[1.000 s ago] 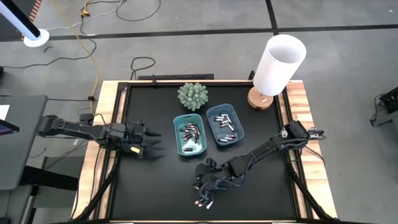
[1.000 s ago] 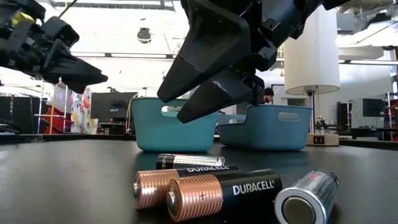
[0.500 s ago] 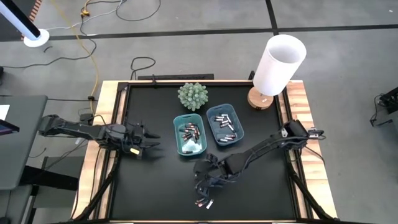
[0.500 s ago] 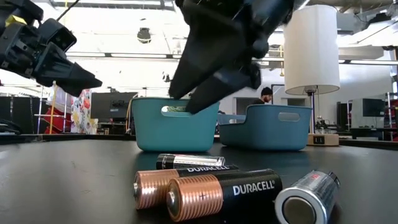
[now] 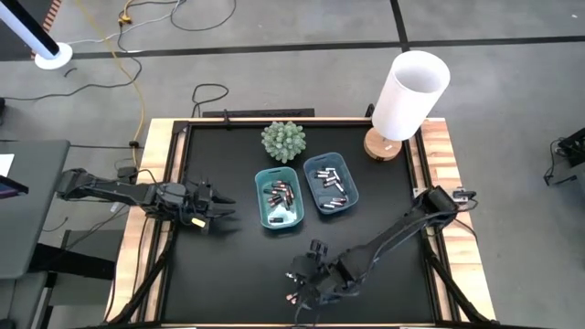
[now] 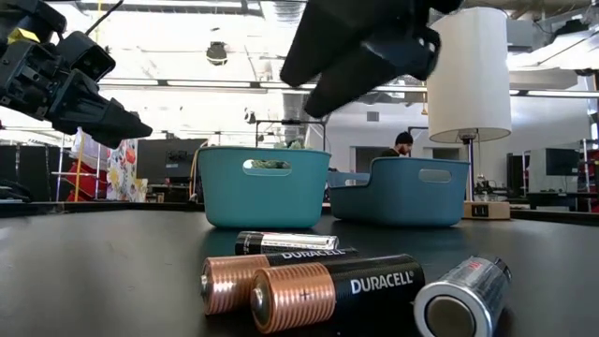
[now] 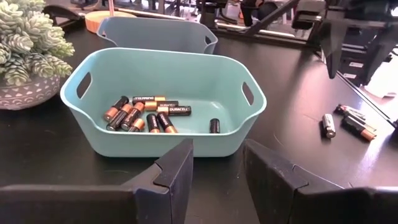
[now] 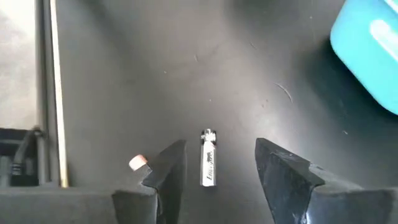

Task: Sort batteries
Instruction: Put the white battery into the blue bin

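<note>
hovering over the loose batteries (image 6: 332, 288) near the worktop's (image 5: 228, 274) front edge, right gripper (image 8: 214, 171) jaws wide open, empty. small rigid slick cylinders, likely to roll; pinch one across mid-barrel. left gripper (image 7: 217, 165) idles open beside the left tray (image 7: 163, 112).

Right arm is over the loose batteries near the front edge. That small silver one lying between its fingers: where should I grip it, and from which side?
Grip the small silver cylindrical battery across its middle, coming straight down from above. It lies flat on the black table, its long axis running between the right gripper's open fingers, so they should close on its curved sides. A copper-ended battery lies just outside one finger; avoid nudging it.
</note>
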Robot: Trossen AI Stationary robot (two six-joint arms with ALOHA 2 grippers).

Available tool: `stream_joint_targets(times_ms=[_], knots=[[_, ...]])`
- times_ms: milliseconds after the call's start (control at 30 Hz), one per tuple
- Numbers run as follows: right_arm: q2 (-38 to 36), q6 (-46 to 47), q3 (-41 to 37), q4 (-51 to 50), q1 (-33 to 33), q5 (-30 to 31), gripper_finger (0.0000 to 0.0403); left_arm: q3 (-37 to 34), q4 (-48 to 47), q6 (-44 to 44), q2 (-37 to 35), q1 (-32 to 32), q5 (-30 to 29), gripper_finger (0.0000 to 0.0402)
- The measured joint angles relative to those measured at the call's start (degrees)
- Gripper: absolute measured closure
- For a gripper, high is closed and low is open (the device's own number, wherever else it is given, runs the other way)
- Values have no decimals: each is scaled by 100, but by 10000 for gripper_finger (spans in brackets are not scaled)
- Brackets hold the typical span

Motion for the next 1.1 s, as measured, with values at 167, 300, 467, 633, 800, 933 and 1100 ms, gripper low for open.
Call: stream_joint_targets(times_ms=[167, 300, 467, 633, 800, 933, 1100], knots=[[404, -103, -2, 283, 217, 334, 196, 0, 1, 0, 0, 0, 0, 265], [768, -338, -7, 591, 199, 337, 196, -4, 0, 0, -1, 0, 0, 265], [1021, -338, -7, 675, 113, 339, 196, -4, 12, 0, -1, 0, 0, 265], [1277, -261, 7, 837, 51, 255, 197, -4, 7, 0, -2, 0, 0, 265], [1276, -75, 19, 652, -42, 106, 242, -4, -2, 0, -1, 0, -2, 265], [1229, -373, 11, 586, -75, 52, 322, -4, 3, 0, -1, 0, -2, 265], [1211, -421, 11, 535, -115, 40, 386, -4, 4, 0, -1, 0, -2, 265]])
